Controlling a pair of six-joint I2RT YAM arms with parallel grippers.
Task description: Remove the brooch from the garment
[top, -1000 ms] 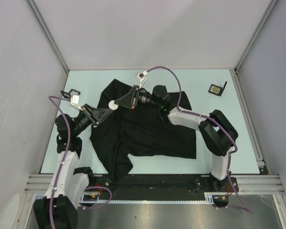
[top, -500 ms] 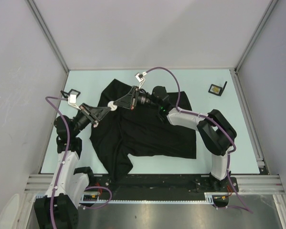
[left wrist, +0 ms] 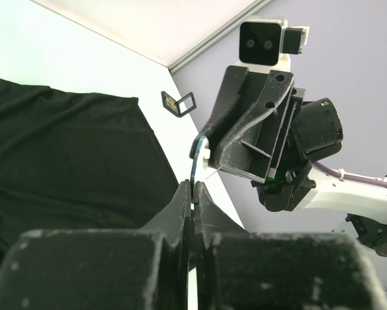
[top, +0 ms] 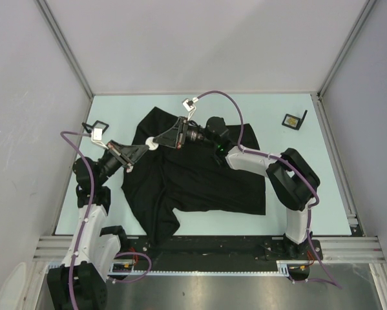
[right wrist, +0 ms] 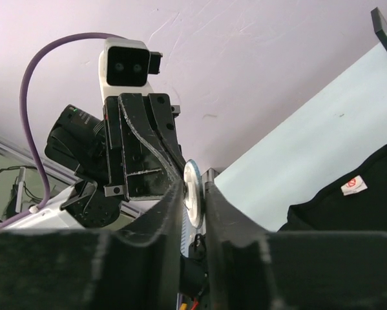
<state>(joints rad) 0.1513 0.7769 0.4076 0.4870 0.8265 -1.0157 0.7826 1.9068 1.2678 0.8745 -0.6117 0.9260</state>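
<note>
White brooch point(top: 152, 143), pinched edgewise in the clenched left gripper point(left wrist: 192, 188) with the right gripper point(right wrist: 193, 190) slightly parted around it, is risking slipping onto the garment point(top: 199, 181) below the jaws.

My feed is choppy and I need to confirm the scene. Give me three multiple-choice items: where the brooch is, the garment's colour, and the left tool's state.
1. Where is the brooch?
A. pinned to a sleeve
B. between the left tool and right tool, above the garment
C. lying loose on the garment

2. What colour is the garment?
A. white
B. red
C. black

3. The left tool is:
A. shut on the brooch
B. wide open
C. out of view

Answers:
1 B: the overhead view shows the brooch between both tools' tips.
2 C: the garment is black in every view.
3 A: the left wrist view shows it clamped on the brooch's edge.
</note>
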